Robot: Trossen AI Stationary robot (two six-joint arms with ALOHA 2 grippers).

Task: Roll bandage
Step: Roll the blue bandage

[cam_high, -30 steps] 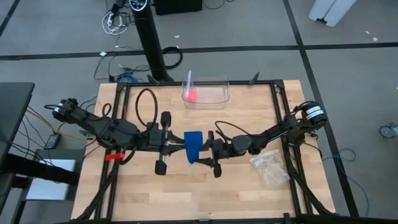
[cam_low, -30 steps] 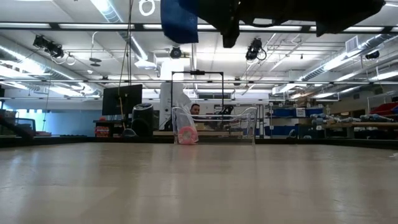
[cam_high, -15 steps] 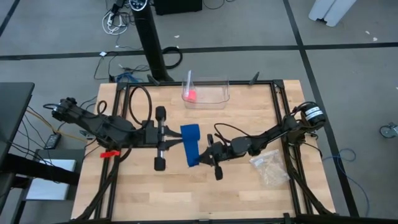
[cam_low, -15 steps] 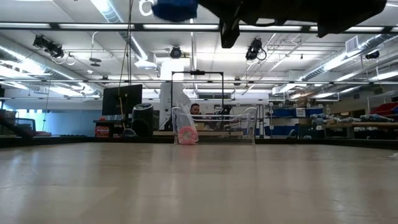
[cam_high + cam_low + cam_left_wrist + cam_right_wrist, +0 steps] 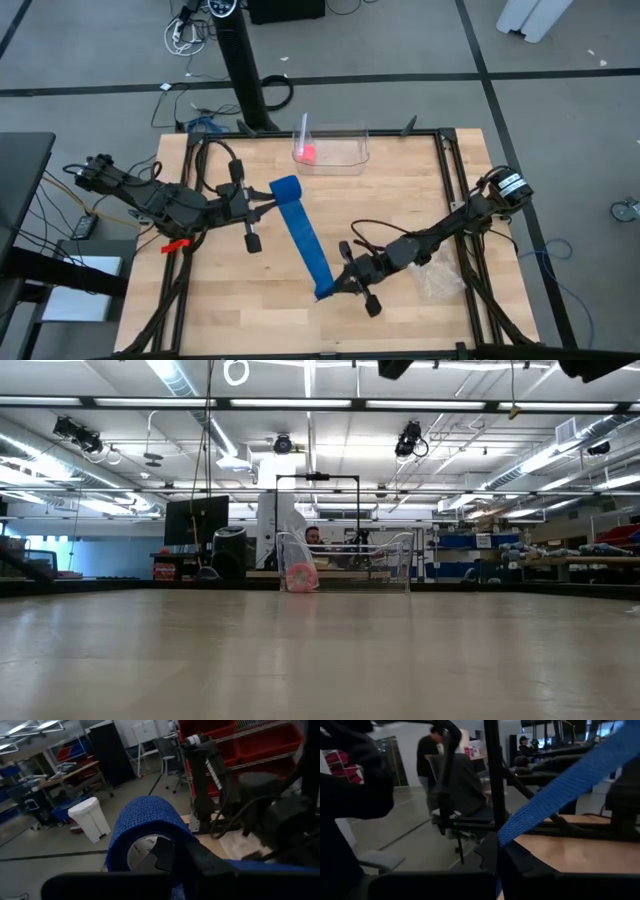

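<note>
Bandage, bright blue and stretchy, now runs as one long taut strip across the middle of the desk, held up in the air between the two arms. At its far-left end it is wound into a small roll, whose ribbed weave and pale inner core show in the left wrist view. From that roll the strip slants toward the desk's near edge, ending just right of centre.

The left gripper is pinched on the roll end, above the left half of the desk. The right gripper is clamped on the free end, close to the near edge; in the right wrist view the strip climbs away from between its dark fingers.

A clear plastic tray sits at the middle of the far edge with a small pink object inside it, at its left end. A clear plastic bag lies near the right edge, partly under the right arm.

Half a second ago the bandage was a short, wide band hanging between grippers that were nearly together at the desk's centre. Since then the left gripper has drawn back toward the far-left and the right one toward the near edge, pulling out much more length. In the low view the blue cloth has gone from the top of the picture.
</note>
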